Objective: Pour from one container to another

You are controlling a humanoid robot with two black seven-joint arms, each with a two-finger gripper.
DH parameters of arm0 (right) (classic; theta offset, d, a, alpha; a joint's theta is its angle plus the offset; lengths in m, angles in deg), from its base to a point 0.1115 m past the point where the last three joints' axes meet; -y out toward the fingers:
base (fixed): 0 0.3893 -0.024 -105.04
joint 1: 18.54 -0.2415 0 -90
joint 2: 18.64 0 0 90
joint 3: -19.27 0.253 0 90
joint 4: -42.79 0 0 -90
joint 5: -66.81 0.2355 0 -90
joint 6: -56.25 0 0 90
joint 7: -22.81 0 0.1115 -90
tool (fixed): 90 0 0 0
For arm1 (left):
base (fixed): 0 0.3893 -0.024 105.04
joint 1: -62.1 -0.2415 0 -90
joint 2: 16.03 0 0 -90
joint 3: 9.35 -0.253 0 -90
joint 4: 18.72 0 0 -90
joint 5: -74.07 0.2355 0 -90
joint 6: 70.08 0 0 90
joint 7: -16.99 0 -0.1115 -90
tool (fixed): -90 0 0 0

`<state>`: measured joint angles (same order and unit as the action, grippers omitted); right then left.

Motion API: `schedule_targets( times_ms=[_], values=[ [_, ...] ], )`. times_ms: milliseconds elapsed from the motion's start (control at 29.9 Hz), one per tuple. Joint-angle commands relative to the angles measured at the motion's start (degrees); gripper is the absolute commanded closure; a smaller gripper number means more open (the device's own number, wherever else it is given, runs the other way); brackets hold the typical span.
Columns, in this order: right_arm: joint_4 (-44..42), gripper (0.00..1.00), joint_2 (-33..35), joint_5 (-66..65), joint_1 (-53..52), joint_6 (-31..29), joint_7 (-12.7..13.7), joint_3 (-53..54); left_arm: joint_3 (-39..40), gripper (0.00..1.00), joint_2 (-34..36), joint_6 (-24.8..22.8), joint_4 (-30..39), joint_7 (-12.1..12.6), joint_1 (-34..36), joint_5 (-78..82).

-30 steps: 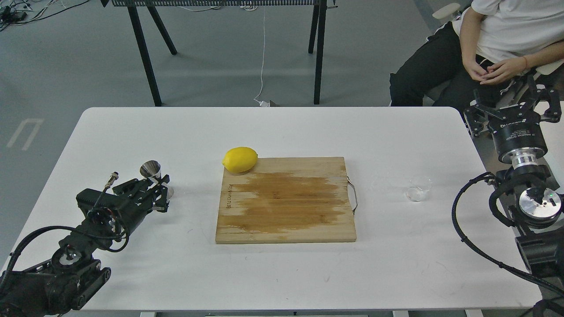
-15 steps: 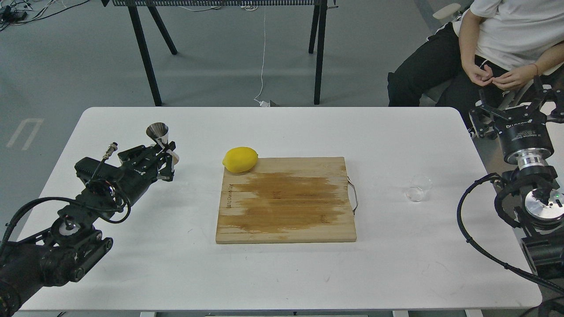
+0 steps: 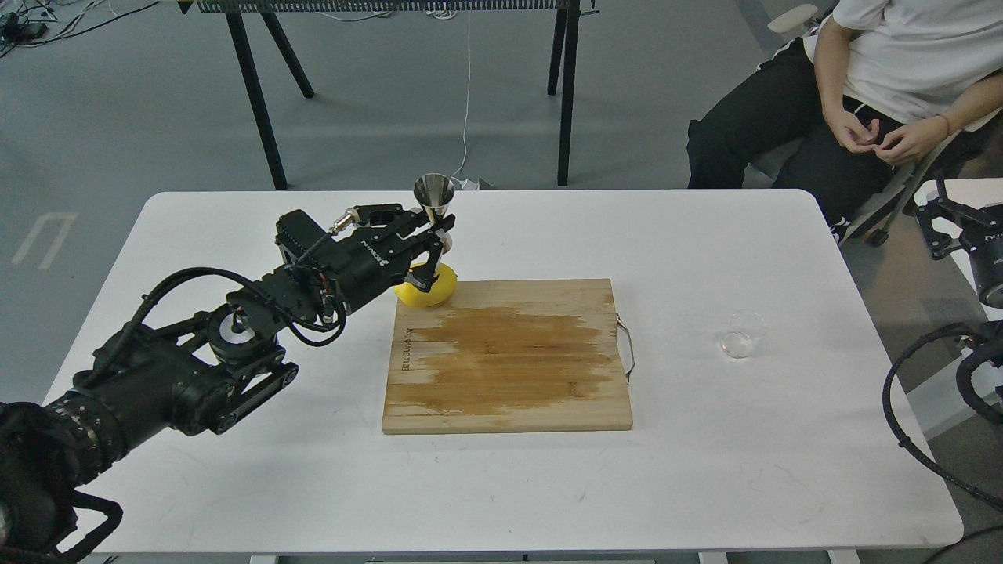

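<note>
The steel jigger [image 3: 434, 197] hangs upright above the table's back middle, with my left gripper [image 3: 439, 235] shut on its narrow waist. It sits just above and behind the lemon [image 3: 432, 288], which the gripper's fingers partly hide. The clear glass cup [image 3: 743, 334] stands alone on the white table [image 3: 705, 439] at the right, right of the board's metal handle. My right gripper [image 3: 979, 223] is off the table's right edge, far from the cup and cut by the view's border. Its one visible finger [image 3: 934, 227] stands wide of the body, so it is open and holds nothing.
A wooden cutting board [image 3: 509, 356] with a wet dark patch lies in the middle of the table, with the lemon at its back left corner. A seated person [image 3: 862, 94] is beyond the back right corner. Black table legs [image 3: 568, 94] stand on the floor behind.
My left arm has lifted the jigger from the table's left side and carried it right and back, to above the lemon. My right arm has drawn off to the right, partly out of view.
</note>
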<state>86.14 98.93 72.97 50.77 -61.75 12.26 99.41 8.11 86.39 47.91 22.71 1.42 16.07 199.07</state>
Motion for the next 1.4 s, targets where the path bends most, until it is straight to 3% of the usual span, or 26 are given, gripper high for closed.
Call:
schedule_targets(
  times_ms=[0,167,502,702,1137,1271,1371],
  values=[
    [0.0,0.0,0.2,0.0,0.5,0.0,0.0,0.1,-2.9,0.88,-5.4,0.0,-2.8,0.2,-0.6,0.0],
    [0.1,0.0,0.4,0.0,0.7,0.0,0.0,0.2,-7.3,0.87,-8.6,0.0,-6.4,0.4,-3.7,0.0],
    [0.2,0.0,0.2,0.0,0.7,0.0,0.0,0.1,-8.6,0.85,-12.4,0.0,-11.7,1.3,-4.2,0.0],
    [0.1,0.0,0.1,0.0,0.6,0.0,0.0,0.1,-8.4,0.75,-12.4,0.0,-12.3,1.9,-4.1,0.0],
    [0.1,0.0,0.0,0.0,0.7,0.0,0.0,0.1,-8.1,0.67,-12.4,0.0,-12.1,3.0,-4.7,0.0],
    [0.1,0.0,0.1,0.0,0.7,0.0,0.0,0.1,-8.1,0.39,-12.4,0.0,-11.9,3.1,-4.8,0.0],
    [0.1,0.0,0.1,0.0,0.7,0.0,0.0,0.1,-8.4,0.36,-12.4,0.0,-11.6,2.8,-4.9,0.0]
  ],
)
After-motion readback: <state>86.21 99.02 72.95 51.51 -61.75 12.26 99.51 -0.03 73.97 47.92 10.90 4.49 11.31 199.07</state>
